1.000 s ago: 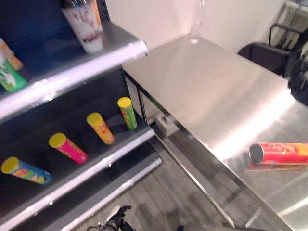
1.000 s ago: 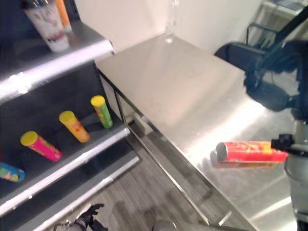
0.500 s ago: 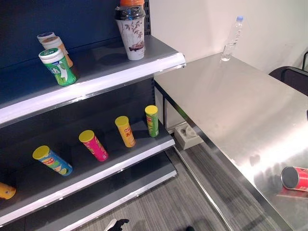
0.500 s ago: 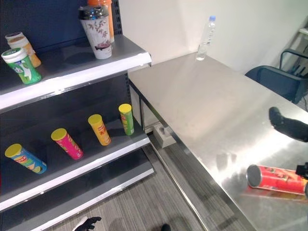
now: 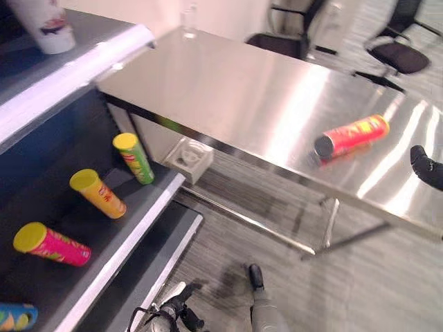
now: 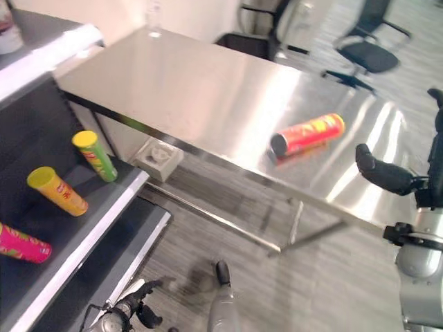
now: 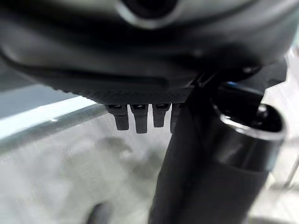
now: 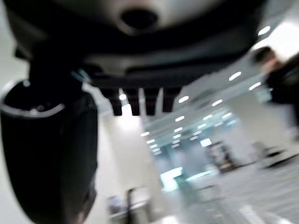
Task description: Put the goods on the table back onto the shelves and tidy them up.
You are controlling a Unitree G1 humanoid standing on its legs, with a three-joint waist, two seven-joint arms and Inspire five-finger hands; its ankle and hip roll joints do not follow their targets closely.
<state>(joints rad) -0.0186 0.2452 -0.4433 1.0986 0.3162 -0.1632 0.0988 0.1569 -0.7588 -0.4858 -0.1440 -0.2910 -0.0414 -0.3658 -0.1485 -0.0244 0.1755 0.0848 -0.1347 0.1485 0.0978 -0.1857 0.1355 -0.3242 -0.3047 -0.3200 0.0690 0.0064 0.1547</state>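
A red tube can [image 5: 349, 136] lies on its side on the steel table [image 5: 228, 90], its grey end toward the near edge. My right hand [image 6: 387, 176] hovers open to the right of the can, apart from it, thumb pointing at it; its straight fingers [image 8: 138, 105] hold nothing. My left hand [image 6: 128, 315] hangs open low over the floor by the shelf's foot, and its fingers [image 7: 135, 116] are empty. On the dark lower shelf [image 5: 118, 242] stand a green can [image 5: 133, 158], an orange can [image 5: 97, 193] and a pink can [image 5: 50, 243].
A white cup [image 5: 45, 24] stands on the upper shelf and a clear bottle [image 5: 188, 15] at the table's far corner. A white box [image 5: 185, 155] sits on the floor under the table. Office chairs [image 5: 398, 55] stand beyond the table. A blue can [image 5: 14, 317] stands lowest in the picture on the shelf.
The whole picture has swung toward the table, so the camera has moved. The red can still lies on the table, and my right hand still floats close to it.
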